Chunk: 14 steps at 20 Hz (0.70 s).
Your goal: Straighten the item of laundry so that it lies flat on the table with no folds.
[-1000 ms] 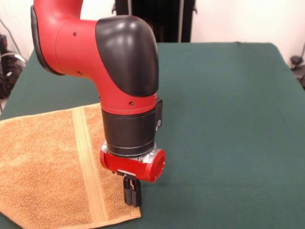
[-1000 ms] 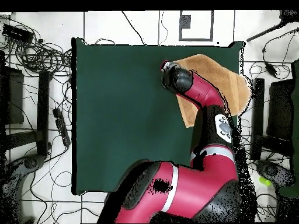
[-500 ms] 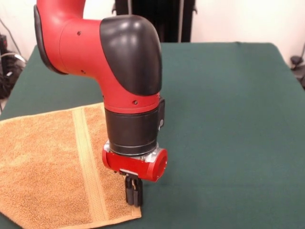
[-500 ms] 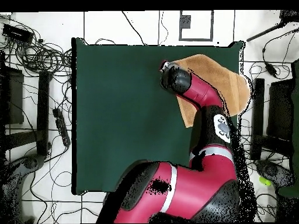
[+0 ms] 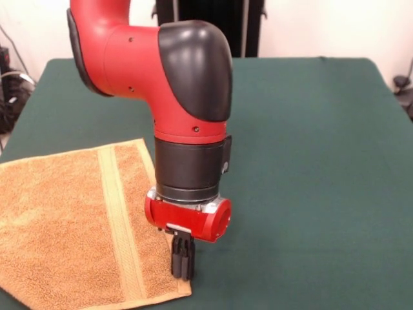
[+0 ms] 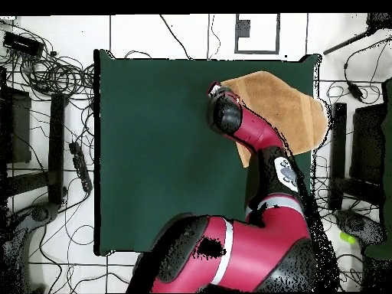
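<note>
The item of laundry, an orange-tan towel (image 5: pixel 58 232) with a paler stripe (image 5: pixel 119 226), lies at the near left of the green table (image 5: pixel 310 161). Its left side runs out of the picture. My gripper (image 5: pixel 182 261) points down at a slant over the towel's near right corner, with its black fingers (image 5: pixel 182 255) pressed together and their tips at the cloth. No cloth shows between them. From overhead, the towel (image 6: pixel 279 107) spreads at the table's (image 6: pixel 153 153) top right and reaches its right edge. The arm's wrist (image 6: pixel 226 111) hides the gripper there.
The red and black arm (image 5: pixel 187 97) stands tall over the towel's right edge. Cables and stands (image 6: pixel 46 84) lie on the floor around the table. A dark stand (image 5: pixel 206 26) rises behind the far edge.
The arm has shifted a little to the right in the front view but the gripper's fingertips have stayed in place. The towel has not moved.
</note>
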Each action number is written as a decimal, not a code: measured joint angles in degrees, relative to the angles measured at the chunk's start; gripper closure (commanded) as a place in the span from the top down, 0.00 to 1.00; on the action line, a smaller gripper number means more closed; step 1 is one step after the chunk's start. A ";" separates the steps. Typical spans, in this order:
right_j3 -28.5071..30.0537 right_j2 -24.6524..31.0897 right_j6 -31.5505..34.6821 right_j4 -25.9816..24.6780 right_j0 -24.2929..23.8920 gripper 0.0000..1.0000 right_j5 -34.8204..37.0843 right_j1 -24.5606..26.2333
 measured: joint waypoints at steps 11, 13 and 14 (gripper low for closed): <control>2.48 -0.04 0.05 5.13 2.70 0.00 -1.90 -1.01; 2.98 -0.03 0.38 6.59 3.29 0.00 -2.27 -1.19; 3.30 -0.02 0.63 7.47 3.64 0.00 -2.54 -1.29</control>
